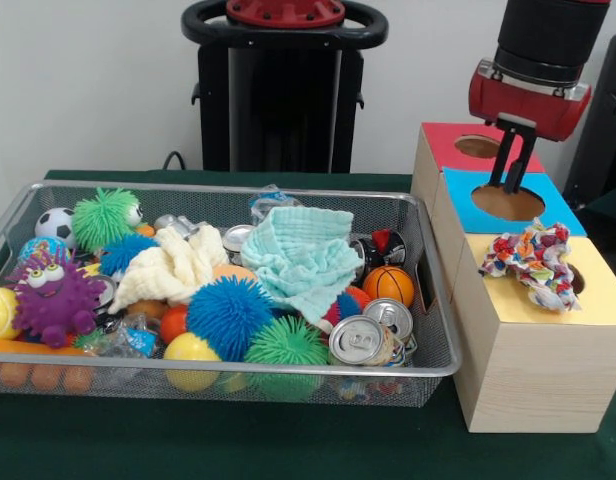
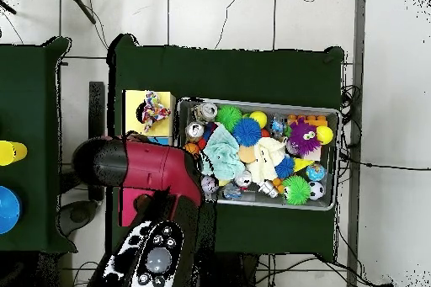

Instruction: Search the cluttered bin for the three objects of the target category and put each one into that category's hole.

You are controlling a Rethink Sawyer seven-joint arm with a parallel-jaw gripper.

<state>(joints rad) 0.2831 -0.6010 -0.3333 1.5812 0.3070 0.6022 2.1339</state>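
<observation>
With one knotted fabric bundle [image 1: 534, 262] resting across the yellow-topped box's hole [image 1: 576, 280], the empty gripper [image 1: 512, 160], fingers closed, must push it in.

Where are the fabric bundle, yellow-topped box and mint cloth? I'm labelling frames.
fabric bundle [image 1: 533, 262]: front view, knotted middle.
yellow-topped box [image 1: 608, 300]: front view, bare yellow top.
mint cloth [image 1: 306, 250]: front view, folded centre.

Knotted multicoloured fabric bundle [image 1: 534, 261] lying over yellow-topped box's hole [image 1: 576, 279], beside wire-mesh bin [image 1: 288, 371]
</observation>
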